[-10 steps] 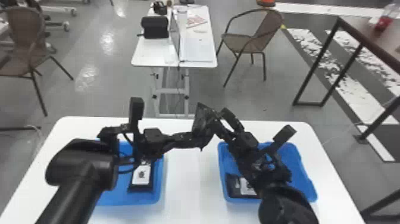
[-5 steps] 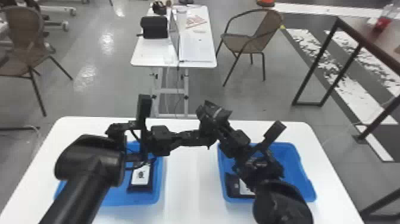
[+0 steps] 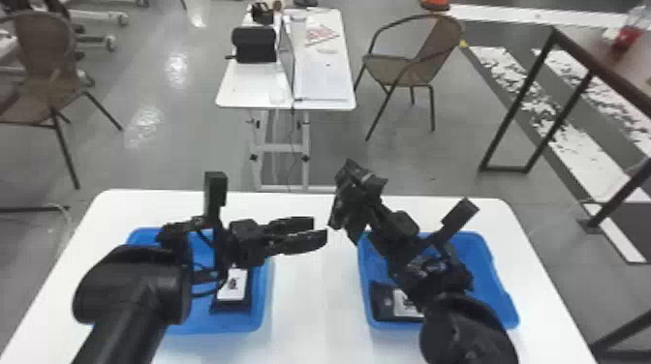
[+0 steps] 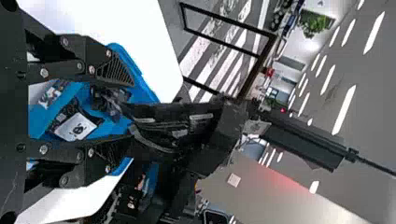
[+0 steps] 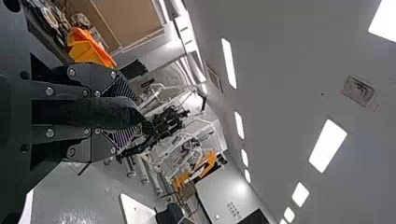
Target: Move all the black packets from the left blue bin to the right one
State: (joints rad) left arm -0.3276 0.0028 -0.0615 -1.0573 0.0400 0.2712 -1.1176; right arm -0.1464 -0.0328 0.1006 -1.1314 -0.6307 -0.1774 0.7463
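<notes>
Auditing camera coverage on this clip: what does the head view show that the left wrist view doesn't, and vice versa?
Head view's own: the left blue bin with a black packet in it, and two brown chairs on the floor.

Left wrist view's own: ceiling lights and a green plant.

Shared: the left gripper, fingers apart; the right arm; and the right blue bin with another packet inside.

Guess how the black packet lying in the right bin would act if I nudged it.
The black packet would probably slide rather than roll, since it lies flat. Its faint sheen hints at a slippery wrapper. Tipping seems unlikely, as it sits low.
</notes>
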